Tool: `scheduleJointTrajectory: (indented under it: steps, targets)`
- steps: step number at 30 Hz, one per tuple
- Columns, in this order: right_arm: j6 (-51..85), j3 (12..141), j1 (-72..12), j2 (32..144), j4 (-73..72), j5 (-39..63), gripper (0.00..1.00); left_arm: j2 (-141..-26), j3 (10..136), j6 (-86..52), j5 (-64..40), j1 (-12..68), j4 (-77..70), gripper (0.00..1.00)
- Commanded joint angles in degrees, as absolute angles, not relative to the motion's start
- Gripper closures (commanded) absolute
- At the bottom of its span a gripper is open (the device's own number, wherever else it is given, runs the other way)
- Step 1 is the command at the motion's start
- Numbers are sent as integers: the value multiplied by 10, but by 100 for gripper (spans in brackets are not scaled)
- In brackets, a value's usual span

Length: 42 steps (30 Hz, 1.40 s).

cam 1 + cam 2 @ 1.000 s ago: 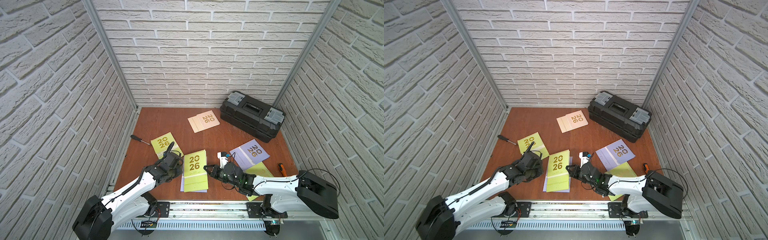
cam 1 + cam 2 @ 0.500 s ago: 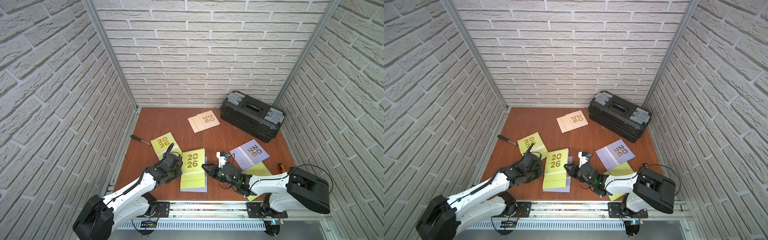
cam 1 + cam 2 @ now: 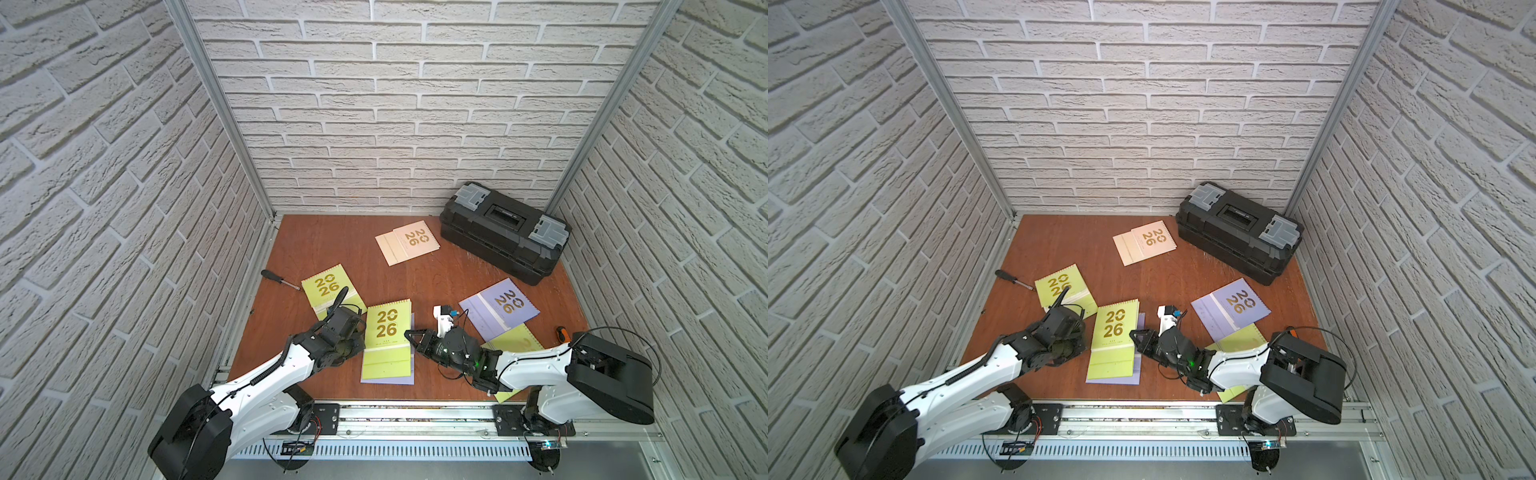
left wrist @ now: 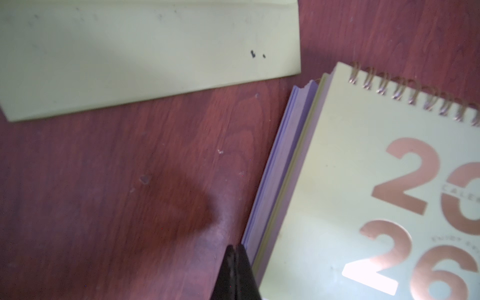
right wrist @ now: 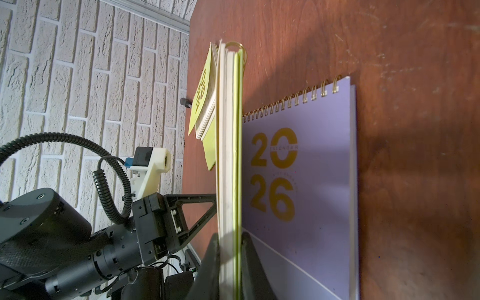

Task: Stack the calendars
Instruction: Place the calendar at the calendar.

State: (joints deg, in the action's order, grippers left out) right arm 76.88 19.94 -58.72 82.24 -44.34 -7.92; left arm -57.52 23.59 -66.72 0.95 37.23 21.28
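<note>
Brick-walled booth, wooden table (image 3: pixel 353 249), right claw (image 5: pixel 230 244) clamped on lime green calendar (image 3: pixel 386 332) atop lavender calendar (image 5: pixel 298 168), left claw (image 4: pixel 235 255) pinched closed on nothing beside them.

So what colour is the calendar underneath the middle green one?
Lavender calendar, best in the right wrist view.

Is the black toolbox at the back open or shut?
Shut: the toolbox lid sits flush on its base in both top views.
</note>
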Motion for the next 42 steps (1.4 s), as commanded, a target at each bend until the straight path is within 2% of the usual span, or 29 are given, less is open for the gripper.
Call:
scheduleJointTrajectory:
  steps: [1,7,12,42]
  targets:
    - [775,199,-593,821,-495,-89,97,-577,226,-672,10,369,201,100]
    - [773,201,-594,819,-472,-90,97,-577,223,-673,7,367,200,100]
    - [766,212,-593,810,-430,-87,92,-580,220,-672,7,367,196,100]
    - [740,249,-592,794,-279,-100,77,-589,206,-676,1,366,178,100]
